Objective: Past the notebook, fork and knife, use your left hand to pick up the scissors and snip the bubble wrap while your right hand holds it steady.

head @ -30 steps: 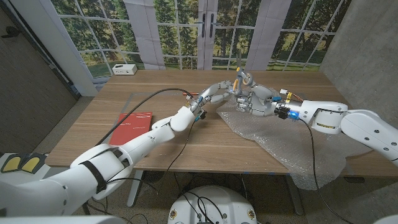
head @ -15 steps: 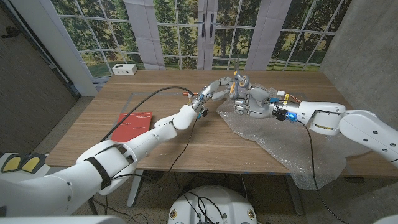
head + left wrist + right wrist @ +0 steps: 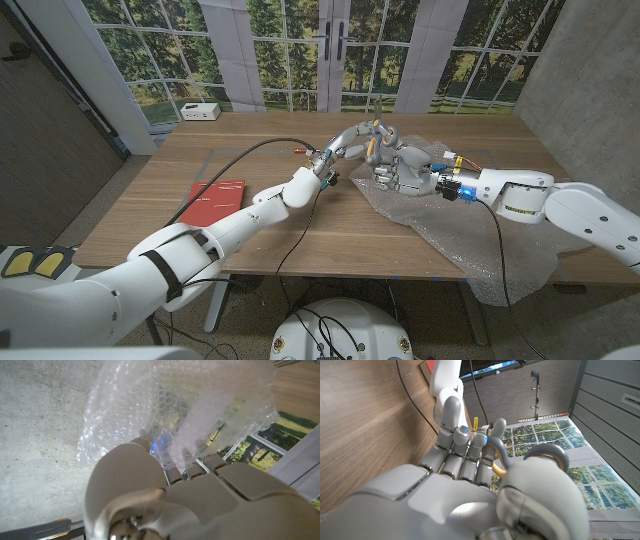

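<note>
One crinkled clear bubble wrap point(image 3: 450, 215) sheet

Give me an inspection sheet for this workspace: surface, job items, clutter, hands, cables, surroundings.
Surface: wooden table, bare wood at the middle and front.
Job items: bubble wrap spread over the table's right side, hanging off the front edge; scissors with grey and orange handles held up between the hands.
Clutter: red notebook on the left; small white box at the far left corner. Fork and knife: nothing seen.
Hands: left robot hand and right robot hand meet at the scissors; the right one grips them.
Cables: black cable along the left arm; another along the right arm.
Surroundings: printed backdrop of glass doors, windows and trees.
</note>
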Motion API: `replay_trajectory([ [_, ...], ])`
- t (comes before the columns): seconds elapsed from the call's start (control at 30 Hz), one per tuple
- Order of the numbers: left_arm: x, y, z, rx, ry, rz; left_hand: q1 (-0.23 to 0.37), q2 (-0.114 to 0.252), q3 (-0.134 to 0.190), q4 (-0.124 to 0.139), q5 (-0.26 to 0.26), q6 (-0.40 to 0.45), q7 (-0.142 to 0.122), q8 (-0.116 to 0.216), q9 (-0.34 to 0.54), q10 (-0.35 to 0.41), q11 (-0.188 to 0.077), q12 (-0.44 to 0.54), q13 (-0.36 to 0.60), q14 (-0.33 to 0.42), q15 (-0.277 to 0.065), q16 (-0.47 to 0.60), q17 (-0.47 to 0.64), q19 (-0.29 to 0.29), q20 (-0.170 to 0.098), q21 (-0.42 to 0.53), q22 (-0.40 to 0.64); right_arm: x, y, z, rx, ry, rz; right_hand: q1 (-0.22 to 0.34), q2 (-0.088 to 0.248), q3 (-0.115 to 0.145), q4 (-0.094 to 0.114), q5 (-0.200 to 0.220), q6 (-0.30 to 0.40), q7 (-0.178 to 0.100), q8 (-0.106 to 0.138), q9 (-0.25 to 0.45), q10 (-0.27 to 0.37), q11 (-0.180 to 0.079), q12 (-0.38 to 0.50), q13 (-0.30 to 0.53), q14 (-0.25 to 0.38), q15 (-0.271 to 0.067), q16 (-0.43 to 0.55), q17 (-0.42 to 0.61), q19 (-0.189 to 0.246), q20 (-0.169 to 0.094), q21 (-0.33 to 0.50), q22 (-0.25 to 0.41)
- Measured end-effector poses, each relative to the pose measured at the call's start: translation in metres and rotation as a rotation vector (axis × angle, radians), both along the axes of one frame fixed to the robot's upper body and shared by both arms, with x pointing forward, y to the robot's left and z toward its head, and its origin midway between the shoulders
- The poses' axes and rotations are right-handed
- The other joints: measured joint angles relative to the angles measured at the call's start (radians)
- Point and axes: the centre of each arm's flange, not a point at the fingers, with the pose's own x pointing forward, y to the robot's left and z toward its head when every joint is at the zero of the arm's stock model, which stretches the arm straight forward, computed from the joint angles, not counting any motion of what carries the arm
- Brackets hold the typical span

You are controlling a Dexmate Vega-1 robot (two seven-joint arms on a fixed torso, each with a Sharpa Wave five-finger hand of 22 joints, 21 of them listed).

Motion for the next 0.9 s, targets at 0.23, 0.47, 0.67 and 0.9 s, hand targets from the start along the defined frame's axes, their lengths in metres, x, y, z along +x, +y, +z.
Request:
replay_trajectory([
  [0.23,-0.001,-0.005,0.001,-0.002,0.0,-0.003,0.0,0.0,0.008,0.0,0.0,0.002,-0.002,-0.004,-0.005,0.009,0.001,0.0,0.0,0.004,-0.004,0.0,0.0,0.0,0.0,0.0,0.0,-0.002,0.0,-0.004,0.007,0.012,0.011,0.0,0.0,0.0,0.0,0.0,0.002,-0.002,-0.002,0.003,0.0,0.0,0.0,0.0,0.0,0.0,0.0,0.0,0.0,0.0,0.0,0.002],
  [0.47,-0.002,-0.009,0.002,-0.006,0.007,-0.005,-0.004,-0.004,0.008,0.0,-0.005,0.006,-0.006,-0.007,-0.005,0.027,-0.002,0.0,0.0,0.014,-0.003,0.0,0.0,0.0,0.0,0.0,0.0,-0.004,0.0,-0.008,0.017,0.026,0.024,0.0,0.0,0.0,0.0,0.0,0.002,-0.002,-0.003,0.008,0.0,0.0,0.002,0.004,0.0,0.0,0.0,0.0,0.0,0.0,0.0,0.002],
  [0.67,-0.002,-0.015,0.002,-0.011,0.019,-0.011,-0.01,0.0,0.012,-0.003,-0.005,0.006,-0.006,-0.007,-0.005,0.032,0.003,0.0,0.0,0.019,0.0,0.0,0.0,0.004,0.004,0.0,0.0,-0.005,0.0,-0.012,0.024,0.037,0.029,0.0,0.0,0.0,0.0,0.0,0.002,-0.001,-0.007,0.012,-0.002,-0.002,0.002,0.006,0.0,0.0,0.0,0.0,0.0,0.0,0.0,0.0],
  [0.9,0.001,-0.02,0.006,-0.023,0.021,-0.003,-0.014,-0.004,0.012,-0.004,-0.009,0.006,-0.006,-0.011,-0.008,0.038,-0.002,0.0,0.0,0.023,-0.001,0.0,0.0,0.004,0.004,0.0,0.0,-0.006,-0.001,-0.015,0.029,0.043,0.03,0.0,0.0,0.0,0.0,0.0,0.004,0.0,-0.011,0.012,-0.002,-0.002,0.003,0.004,0.0,0.0,0.0,0.0,0.0,0.0,0.0,0.002],
])
